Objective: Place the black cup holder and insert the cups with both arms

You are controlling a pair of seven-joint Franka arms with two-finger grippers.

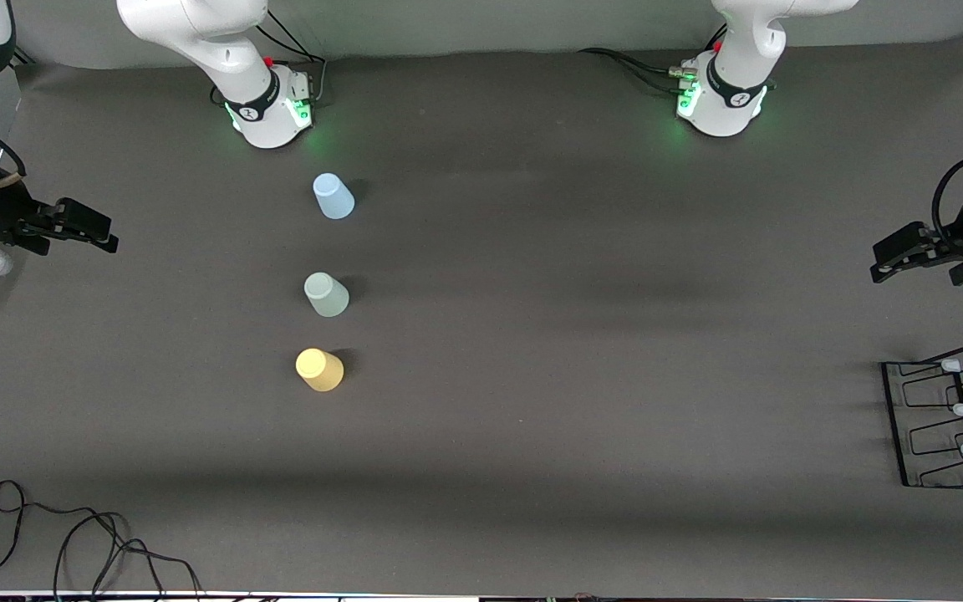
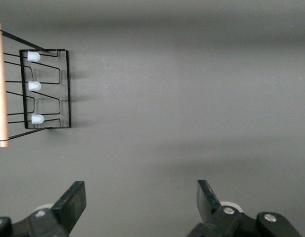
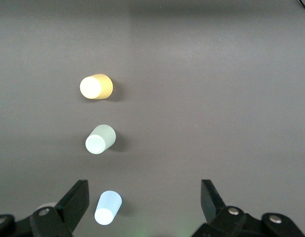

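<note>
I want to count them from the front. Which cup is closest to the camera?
The yellow cup. It stands lowest in the front view, at the end of the row; the mint green cup is in the middle and the light blue cup nearest the robots' bases.

Surface: dark grey table [image 1: 582, 351]
Cups: light blue cup [image 1: 333, 196], mint green cup [image 1: 326, 294], yellow cup [image 1: 319, 369], upside down in a row
Rack: black cup holder [image 1: 945, 426], at left arm's end
Cables: black cables [image 1: 72, 535], at the near edge

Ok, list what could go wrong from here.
The black cup holder sits at the table's edge at the left arm's end, partly out of the front view, so the open left gripper may grasp it badly. The yellow cup, mint cup and blue cup stand mouth-down; the open right gripper could topple one.
</note>
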